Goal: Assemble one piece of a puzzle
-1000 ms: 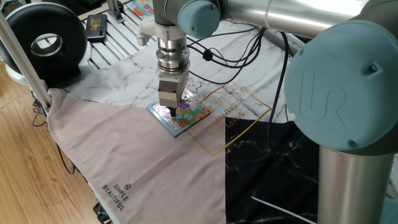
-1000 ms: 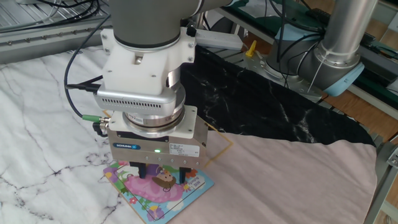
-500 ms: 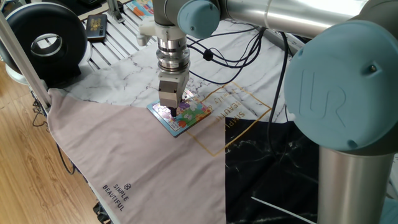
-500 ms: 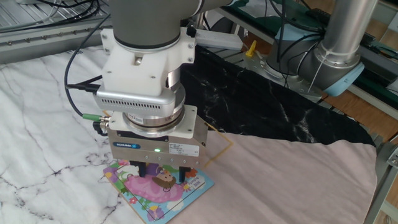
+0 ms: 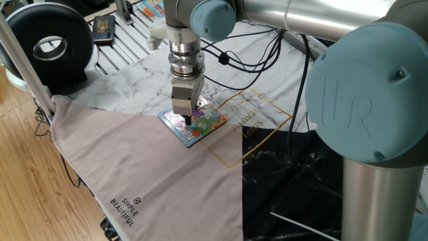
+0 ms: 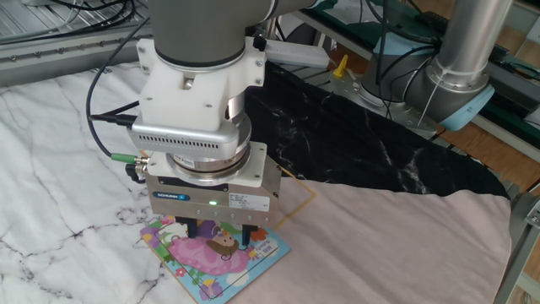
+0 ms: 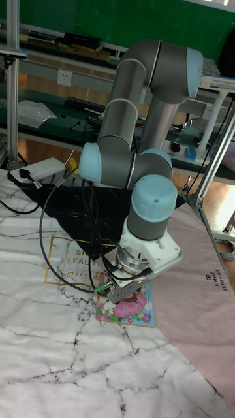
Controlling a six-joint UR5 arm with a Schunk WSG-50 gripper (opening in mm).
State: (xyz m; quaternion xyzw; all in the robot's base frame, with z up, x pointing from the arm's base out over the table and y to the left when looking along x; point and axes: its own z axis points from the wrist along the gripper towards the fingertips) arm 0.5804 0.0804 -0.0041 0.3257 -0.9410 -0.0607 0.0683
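The puzzle (image 6: 215, 257) lies flat where the pink cloth (image 6: 405, 245) meets the marble sheet (image 6: 59, 169). The gripper (image 6: 219, 234) points straight down, its two dark fingers (image 6: 247, 233) a little apart, tips at or just above the board; whether they hold the piece is hidden. Behind lies a black cloth (image 6: 363, 143).

We see the puzzle (image 5: 194, 123) from one far side, close up from the opposite side (image 6: 215, 257), and from high ahead (image 7: 126, 305).
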